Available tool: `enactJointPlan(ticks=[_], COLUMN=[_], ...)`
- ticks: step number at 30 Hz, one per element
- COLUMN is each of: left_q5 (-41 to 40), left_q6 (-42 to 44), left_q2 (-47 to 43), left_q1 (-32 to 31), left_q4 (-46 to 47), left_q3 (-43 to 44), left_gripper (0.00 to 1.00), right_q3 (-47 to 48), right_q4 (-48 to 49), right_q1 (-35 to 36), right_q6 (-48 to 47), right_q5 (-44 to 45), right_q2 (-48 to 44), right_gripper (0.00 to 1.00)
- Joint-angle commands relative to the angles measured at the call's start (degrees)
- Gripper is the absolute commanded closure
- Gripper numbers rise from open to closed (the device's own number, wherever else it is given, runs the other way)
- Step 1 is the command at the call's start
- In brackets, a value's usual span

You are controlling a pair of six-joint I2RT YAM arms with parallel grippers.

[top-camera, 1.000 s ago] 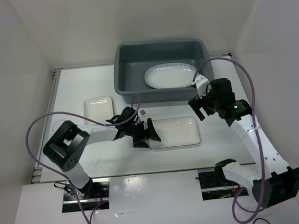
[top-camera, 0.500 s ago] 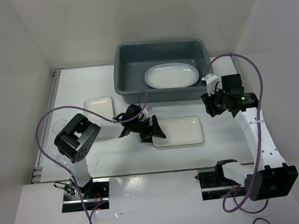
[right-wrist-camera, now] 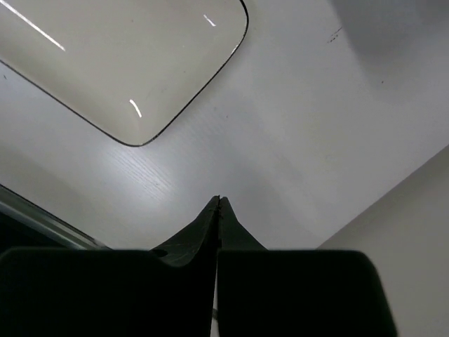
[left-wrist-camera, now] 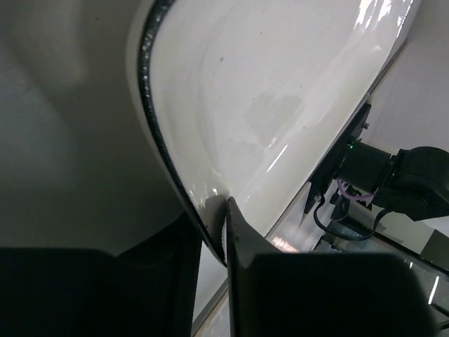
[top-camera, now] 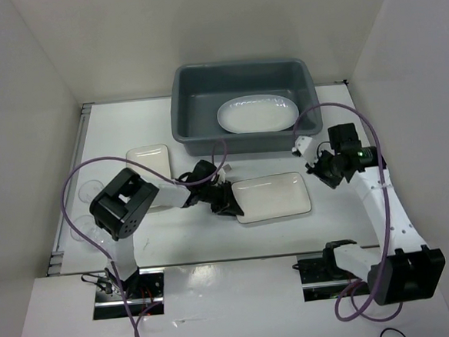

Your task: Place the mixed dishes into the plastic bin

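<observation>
On the white table (top-camera: 121, 129) the left gripper (top-camera: 228, 204) is clamped on the left rim of the cream plate (top-camera: 277, 197); the right gripper (top-camera: 317, 174) hangs beside its right end, jaws together, empty; next, likely, a level lift over the grey bin (top-camera: 184, 125) wall, beside the platter (top-camera: 257, 114) inside.

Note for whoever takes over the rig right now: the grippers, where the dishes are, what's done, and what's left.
Left gripper: shut on the left rim of the large rectangular plate, which is in front of the plastic bin.
Right gripper: shut and empty, over bare table just right of that plate.
Done: the oval platter lies in the bin.
Left: the gripped plate, the small cream plate behind the left arm, and what look like clear glass cups, faint, at the far left of the table.
</observation>
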Motion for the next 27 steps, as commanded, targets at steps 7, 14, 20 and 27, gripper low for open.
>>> enactJointPlan(ticks=[7,14,20,27], left_q5=[-1.7,-3.0,-4.1,-4.1], left_q6=[3.8,4.4,4.4,4.4], left_q2=[2.3,-0.4,-3.3,-6.3], left_q1=[-0.8,-1.4,-1.4,-1.4], left_q4=[-4.1,-6.4,-10.2,-11.4], left_q3=[1.8,1.3,2.5,2.5], left_gripper=[1.00,1.00,1.00,1.00], right_q3=[-12.3,-11.8,-10.3,-10.3], right_q4=[3.2,3.4,6.9,9.5], right_q1=[14.4,15.5,16.1,16.8], right_q6=[-15.0,-15.1,-14.1,-9.7], right_q5=[1.4,-2.8,4.5,8.3], right_q2=[-11.4,1.5,12.1,22.6], right_gripper=[1.00,1.00,1.00,1.00])
